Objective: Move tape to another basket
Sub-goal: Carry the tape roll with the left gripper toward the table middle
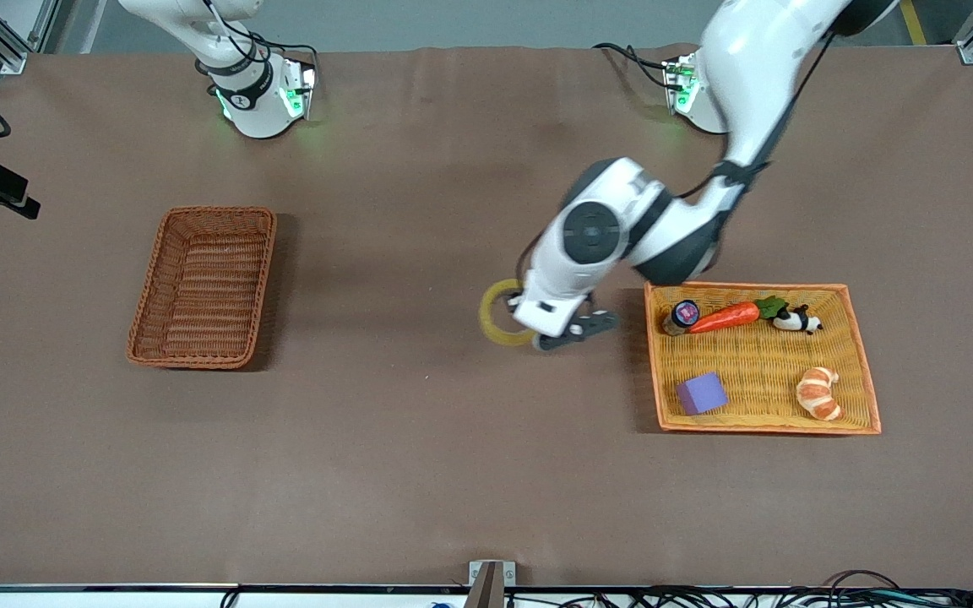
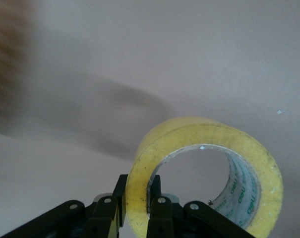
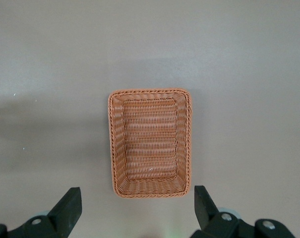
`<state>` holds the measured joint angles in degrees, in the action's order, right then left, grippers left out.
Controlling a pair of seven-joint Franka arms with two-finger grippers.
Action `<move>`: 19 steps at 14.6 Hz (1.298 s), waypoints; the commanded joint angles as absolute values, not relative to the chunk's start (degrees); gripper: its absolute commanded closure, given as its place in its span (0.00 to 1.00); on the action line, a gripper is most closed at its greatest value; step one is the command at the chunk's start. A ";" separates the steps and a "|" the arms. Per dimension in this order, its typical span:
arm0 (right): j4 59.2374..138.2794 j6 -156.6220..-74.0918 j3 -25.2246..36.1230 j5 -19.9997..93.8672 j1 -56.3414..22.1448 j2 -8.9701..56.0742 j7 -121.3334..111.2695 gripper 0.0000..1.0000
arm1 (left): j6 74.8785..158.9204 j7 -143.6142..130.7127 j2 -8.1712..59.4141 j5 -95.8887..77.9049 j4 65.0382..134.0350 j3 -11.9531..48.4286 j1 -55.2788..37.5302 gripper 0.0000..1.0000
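The tape [image 1: 497, 313], a yellowish ring, hangs roughly flat in my left gripper [image 1: 515, 316] over the bare table, between the two baskets and closer to the yellow one. In the left wrist view the left gripper [image 2: 138, 192] is shut on the tape's [image 2: 189, 131] wall, one finger outside the ring and one inside the hole. The reddish-brown wicker basket [image 1: 199, 213] stands empty toward the right arm's end of the table. My right gripper [image 3: 137, 196] is open and empty high above that basket [image 3: 150, 92]. It shows at the left edge of the front view.
A wider yellow basket with an orange rim [image 1: 748, 287] stands toward the left arm's end. It holds a carrot [image 1: 727, 317], a purple cube [image 1: 700, 393], a croissant [image 1: 818, 393], a panda toy [image 1: 795, 320] and a small jar with a dark lid [image 1: 685, 313].
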<state>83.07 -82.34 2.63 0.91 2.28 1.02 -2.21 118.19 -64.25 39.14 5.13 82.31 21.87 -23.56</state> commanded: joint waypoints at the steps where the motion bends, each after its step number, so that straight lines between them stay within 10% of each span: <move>1: 82.18 -81.65 2.90 1.14 2.02 1.32 -2.81 0.00 | 123.80 -70.29 45.51 6.24 76.03 17.94 -30.30 1.00; 8: 82.09 -81.47 2.99 1.14 2.02 1.32 -2.64 0.00 | 135.60 -73.73 53.61 6.33 74.27 15.03 -38.49 0.96; 12: 82.18 -81.38 2.64 1.84 1.67 1.41 -2.29 0.00 | 135.71 -73.65 53.18 6.33 74.27 12.92 -39.29 0.00; 19: 85.85 -91.45 -8.32 1.76 -5.18 7.72 9.01 0.00 | 113.76 -65.13 34.83 9.84 74.53 7.56 -32.45 0.00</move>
